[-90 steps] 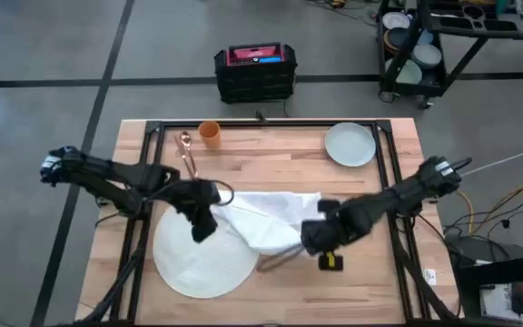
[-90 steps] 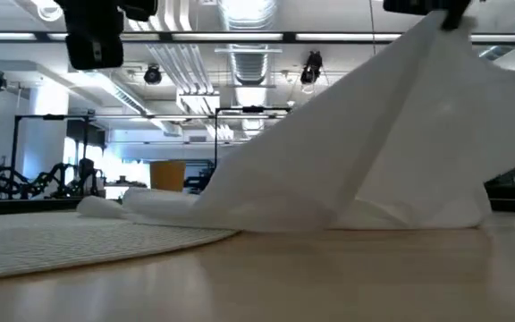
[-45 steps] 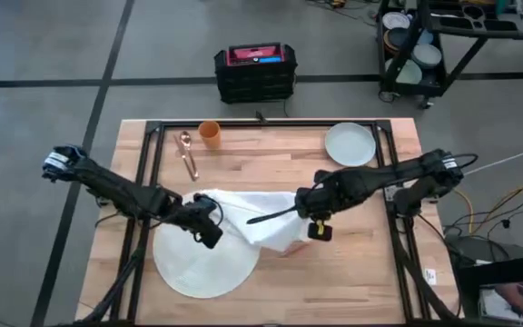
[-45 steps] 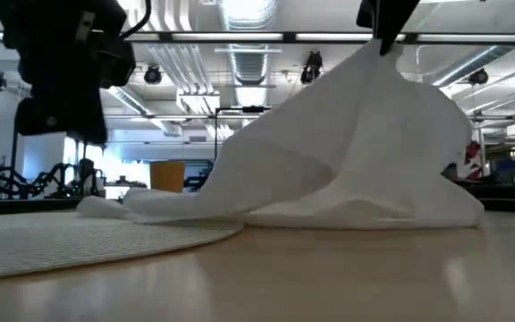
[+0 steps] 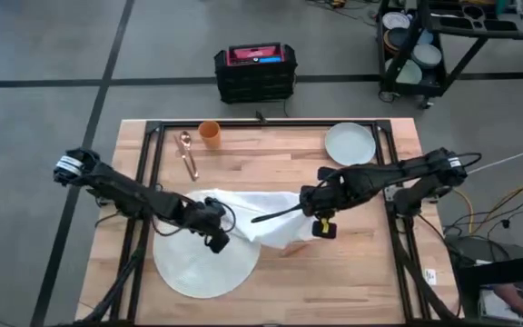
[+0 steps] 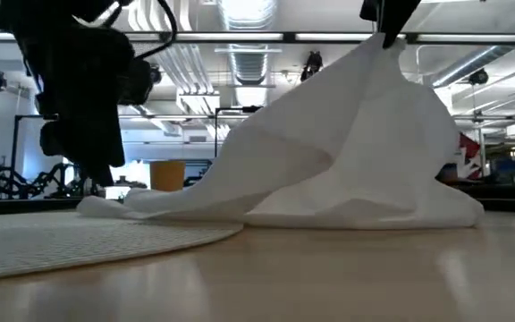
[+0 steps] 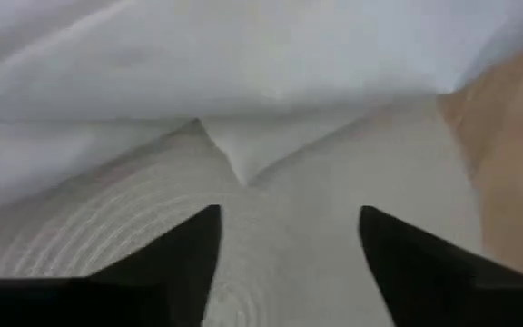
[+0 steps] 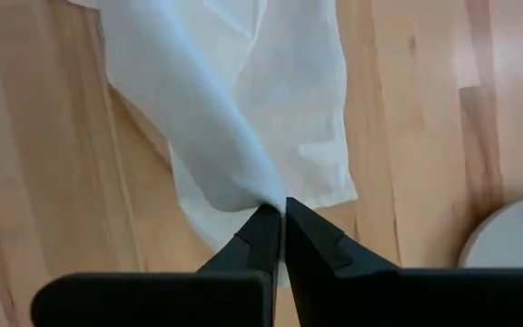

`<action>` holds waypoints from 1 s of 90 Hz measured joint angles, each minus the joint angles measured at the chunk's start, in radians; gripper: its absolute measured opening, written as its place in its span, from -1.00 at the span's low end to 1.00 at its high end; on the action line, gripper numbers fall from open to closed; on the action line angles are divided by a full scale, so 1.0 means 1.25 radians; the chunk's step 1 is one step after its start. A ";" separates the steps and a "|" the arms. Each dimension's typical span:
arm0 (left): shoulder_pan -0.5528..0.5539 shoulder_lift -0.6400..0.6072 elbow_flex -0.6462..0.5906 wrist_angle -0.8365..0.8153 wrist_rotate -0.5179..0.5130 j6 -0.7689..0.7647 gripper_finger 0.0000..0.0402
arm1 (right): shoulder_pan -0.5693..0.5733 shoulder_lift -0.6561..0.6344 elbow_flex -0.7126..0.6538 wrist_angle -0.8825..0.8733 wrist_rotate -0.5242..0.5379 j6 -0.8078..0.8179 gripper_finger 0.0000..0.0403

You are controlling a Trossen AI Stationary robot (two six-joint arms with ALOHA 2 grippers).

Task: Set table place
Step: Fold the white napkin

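We note an orange cup (image 5: pixel 209 133) beside a copper spoon (image 5: pixel 187 153), a pale plate (image 5: pixel 350 143) well apart, and a black crate (image 5: pixel 254 72) on the floor (image 5: pixel 62 54).

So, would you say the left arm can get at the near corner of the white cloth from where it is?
Probably yes: the left end effector is open over the place, and the cloth corner lies just ahead, uncovered.

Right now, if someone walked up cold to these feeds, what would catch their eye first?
The white cloth, pinched at a peak by the right gripper and lifted like a tent over mid-table. Its other end trails onto the round white mat at the near left, where the left gripper hovers open above the cloth's corner.
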 joint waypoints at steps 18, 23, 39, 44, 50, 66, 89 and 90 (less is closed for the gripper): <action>0.002 0.114 0.044 0.000 -0.001 -0.004 0.51 | 0.000 -0.003 0.000 0.000 0.006 -0.008 -1.00; 0.004 0.136 0.064 0.001 -0.003 -0.004 0.49 | 0.000 -0.004 0.000 0.000 0.006 -0.008 -1.00; 0.007 0.172 0.121 -0.038 -0.049 -0.001 0.36 | 0.000 -0.007 0.000 0.000 0.006 -0.018 -1.00; 0.010 0.171 0.135 -0.052 -0.068 0.009 0.35 | 0.000 -0.008 0.000 0.001 0.006 -0.025 -1.00; 0.016 0.169 0.153 -0.080 -0.076 0.025 0.35 | 0.000 -0.008 0.000 0.000 0.006 -0.032 -1.00; 0.022 0.168 0.186 -0.124 -0.105 0.066 0.39 | 0.000 -0.008 0.000 0.001 0.006 -0.036 -1.00; 0.022 0.189 0.170 -0.111 -0.105 0.080 0.37 | -0.009 -0.008 0.000 0.001 0.003 -0.030 -1.00; 0.022 0.191 0.169 -0.110 -0.105 0.080 0.37 | -0.009 -0.008 0.000 0.001 0.003 -0.029 -1.00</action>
